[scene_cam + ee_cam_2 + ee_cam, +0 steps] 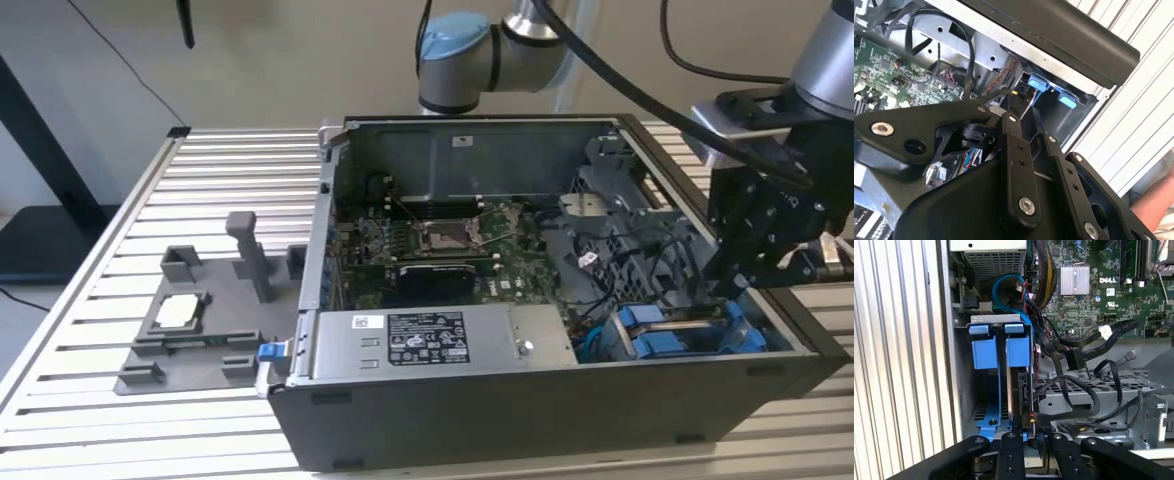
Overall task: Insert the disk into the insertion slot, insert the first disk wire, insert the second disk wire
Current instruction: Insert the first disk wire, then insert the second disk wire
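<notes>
CABLE WORK INSIDE THE CASE: The arm's black metal gripper (1030, 439) hangs inside an open dark-grey computer case (534, 420). It is lined up with the near end of the disk (1020, 390), which the first wrist view shows edge-on as a dark flat slab clipped in a bright blue plastic carrier. The gripper is slightly open.

Just beyond the gripper, a small black plug (1028, 416) trailing red and yellow leads sits at the disk's near edge, either touching it or just short of it. The disk stands on edge in the insertion slot (996, 319), a narrow grey metal drive cage with bright blue tabs, in the bay nearer the motherboard. It looks fully home, so the first step appears done and the work in hand is judged to be the first disk wire. That step calls for the plug to meet the disk's socket squarely, with little room among the crowded cables.

Farther in, a loose flat black connector (1074, 360) lies well apart from the disk, beside the green motherboard (1089, 310). In the exterior view, the silver power-supply box (427, 335) sits to the exterior view's left of the cage. The case rests on a slatted aluminium table (227, 170).
</notes>
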### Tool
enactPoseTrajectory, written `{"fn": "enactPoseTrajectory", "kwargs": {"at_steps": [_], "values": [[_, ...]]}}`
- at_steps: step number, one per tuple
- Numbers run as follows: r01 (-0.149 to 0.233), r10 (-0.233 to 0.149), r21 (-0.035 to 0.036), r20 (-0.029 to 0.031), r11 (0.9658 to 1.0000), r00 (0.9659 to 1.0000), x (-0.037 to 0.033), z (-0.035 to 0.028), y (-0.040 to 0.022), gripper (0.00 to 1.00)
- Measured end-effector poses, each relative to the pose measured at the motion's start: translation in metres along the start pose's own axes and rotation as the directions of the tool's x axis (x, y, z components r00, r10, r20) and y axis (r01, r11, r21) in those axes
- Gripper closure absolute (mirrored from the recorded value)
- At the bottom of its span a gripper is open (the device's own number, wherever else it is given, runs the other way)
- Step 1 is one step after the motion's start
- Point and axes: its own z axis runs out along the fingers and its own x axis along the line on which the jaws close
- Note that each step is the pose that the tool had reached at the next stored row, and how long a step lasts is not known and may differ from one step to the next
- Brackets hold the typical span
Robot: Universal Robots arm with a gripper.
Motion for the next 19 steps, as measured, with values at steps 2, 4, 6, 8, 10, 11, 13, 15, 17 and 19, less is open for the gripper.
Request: {"fn": "enactPoseTrajectory", "kwargs": {"at_steps": [2, 4, 6, 8, 10, 11, 13, 15, 17, 19], "values": [[0.000, 0.000, 0.0000, -0.0002, 1.0000, 1.0000, -0.0002, -0.0034, -0.0002, 0.73], [0.000, 0.000, 0.0000, -0.0002, 1.0000, 1.0000, -0.0003, -0.0060, -0.0004, 0.73], [0.000, 0.000, 0.0000, -0.0003, 1.0000, 1.0000, -0.0003, -0.0068, -0.0005, 0.73], [0.000, 0.000, 0.0000, -0.0002, 1.0000, 1.0000, -0.0003, -0.0069, -0.0005, 0.73], [0.000, 0.000, 0.0001, -0.0004, 1.0000, 1.0000, -0.0003, -0.0071, -0.0005, 0.73], [0.000, 0.000, 0.0000, -0.0004, 1.0000, 1.0000, -0.0004, -0.0071, -0.0005, 0.73], [0.000, 0.000, -0.0006, -0.0010, 1.0000, 1.0000, -0.0004, -0.0087, -0.0005, 0.73], [-0.001, 0.001, -0.0011, -0.0007, 1.0000, 1.0000, -0.0005, -0.0102, 0.0002, 0.73], [-0.003, 0.003, -0.0013, -0.0006, 1.0000, 1.0000, -0.0011, -0.0118, 0.0017, 0.73], [-0.004, 0.004, -0.0013, -0.0007, 1.0000, 1.0000, -0.0023, -0.0138, 0.0036, 0.73]]}}
